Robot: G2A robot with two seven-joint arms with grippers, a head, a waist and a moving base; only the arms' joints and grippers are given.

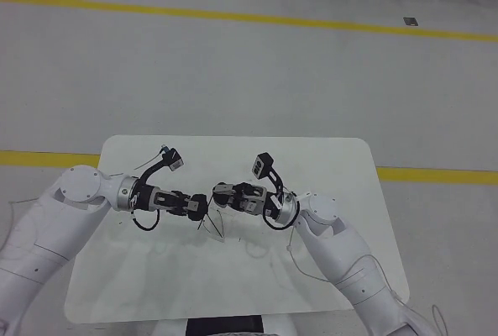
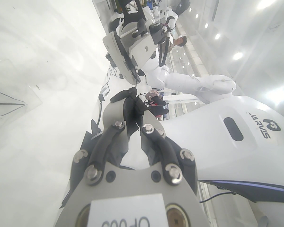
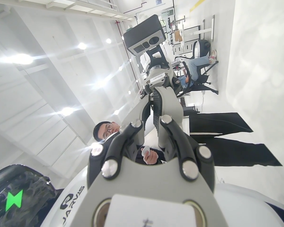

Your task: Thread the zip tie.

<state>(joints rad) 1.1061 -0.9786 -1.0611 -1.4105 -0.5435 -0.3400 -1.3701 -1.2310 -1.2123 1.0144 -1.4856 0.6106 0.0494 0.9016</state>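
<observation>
**Top view: two hands meeting tip to tip**

The left hand [image 1: 200, 204] is sitting at 9 o'clock of the right hand [image 1: 217, 196], the two nearly touching above the middle of the white worktop [image 1: 332, 168]. Both are pinching narrow. The zip tie [image 1: 220, 225] is trailing from their tips as thin strands toward 6 o'clock.

The left arm [image 1: 81, 189] and right arm [image 1: 332, 227] angle inward from either side, forearms low. The left gripper [image 1: 200, 204] and right gripper [image 1: 218, 195] face tip to tip, just apart, each with its fingers drawn together.
</observation>
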